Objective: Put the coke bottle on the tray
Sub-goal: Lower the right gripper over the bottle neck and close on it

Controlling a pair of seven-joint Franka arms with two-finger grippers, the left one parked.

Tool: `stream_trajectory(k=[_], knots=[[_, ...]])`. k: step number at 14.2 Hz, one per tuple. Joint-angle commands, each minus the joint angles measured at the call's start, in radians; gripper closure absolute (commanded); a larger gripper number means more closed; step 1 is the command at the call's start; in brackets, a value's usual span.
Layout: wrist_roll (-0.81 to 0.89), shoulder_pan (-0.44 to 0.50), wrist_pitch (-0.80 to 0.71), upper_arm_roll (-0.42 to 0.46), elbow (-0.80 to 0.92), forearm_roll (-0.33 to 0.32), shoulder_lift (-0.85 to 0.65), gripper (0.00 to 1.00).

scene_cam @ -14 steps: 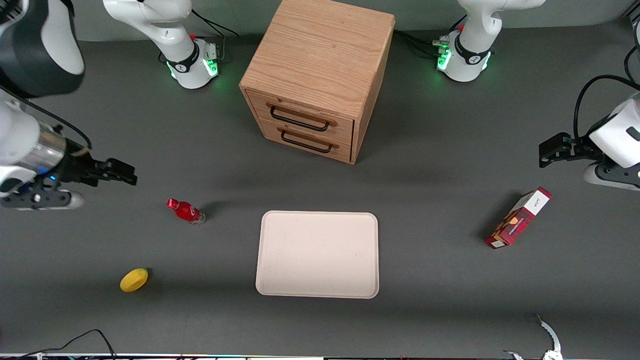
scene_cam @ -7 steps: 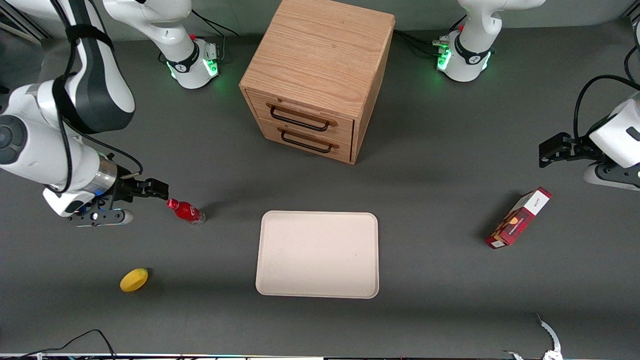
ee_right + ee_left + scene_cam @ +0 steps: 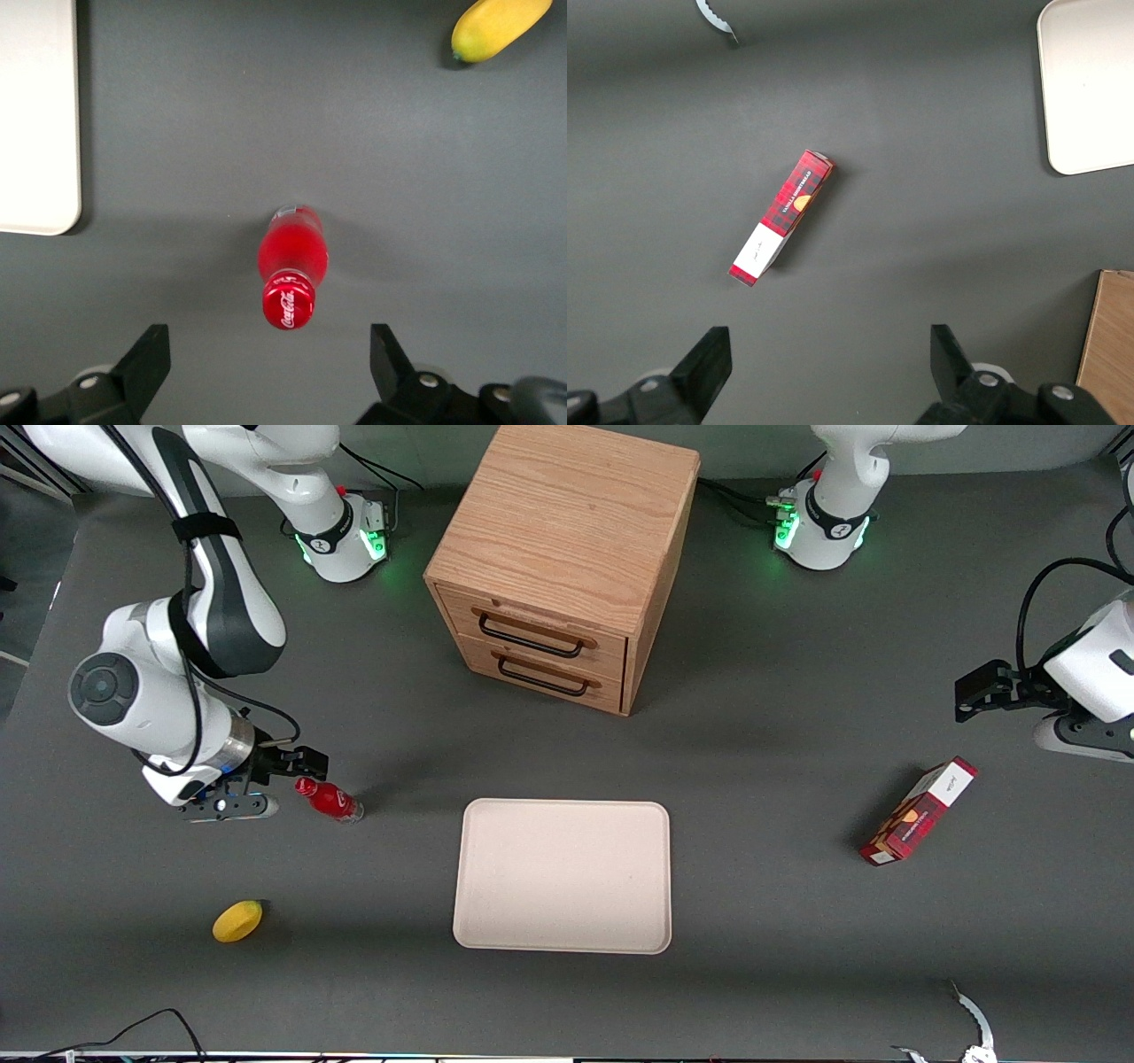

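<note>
Since the earlier frame, the claw [image 3: 306, 765] has neared the coke bottle [image 3: 330, 801].

Tray [image 3: 35, 115], lemon [image 3: 498, 28] edge-cropped

Even, soft overhead light on a matte dark table [image 3: 797, 921]. Objects cast faint blurred shadows. Green lamps glow at the arm bases [image 3: 376, 545]. All views sharp, without glare.

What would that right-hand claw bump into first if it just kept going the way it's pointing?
Most likely the coke bottle. The gripper hangs above it, fingers open and pointing down, with the red cap showing between them in the wrist view. How far above it sits is hard to judge. The tray lies off that line.
</note>
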Motion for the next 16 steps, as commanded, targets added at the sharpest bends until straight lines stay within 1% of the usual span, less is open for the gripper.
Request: stream_trajectory(k=[1,2,3,8,12,14,16], knots=[[-0.033,-0.011,0.064,0.007,-0.075,-0.019,-0.040,0.00],[-0.054,-0.019,0.084,0.008,-0.088,-0.041,-0.038,0.00],[-0.060,-0.027,0.100,0.008,-0.097,-0.045,-0.038,0.00],[-0.087,-0.030,0.156,0.007,-0.118,-0.047,-0.024,0.02],[-0.082,-0.027,0.170,0.008,-0.117,-0.046,-0.009,0.03],[-0.082,-0.025,0.178,0.008,-0.115,-0.046,-0.003,0.06],[-0.082,-0.022,0.179,0.008,-0.112,-0.046,0.005,0.15]])
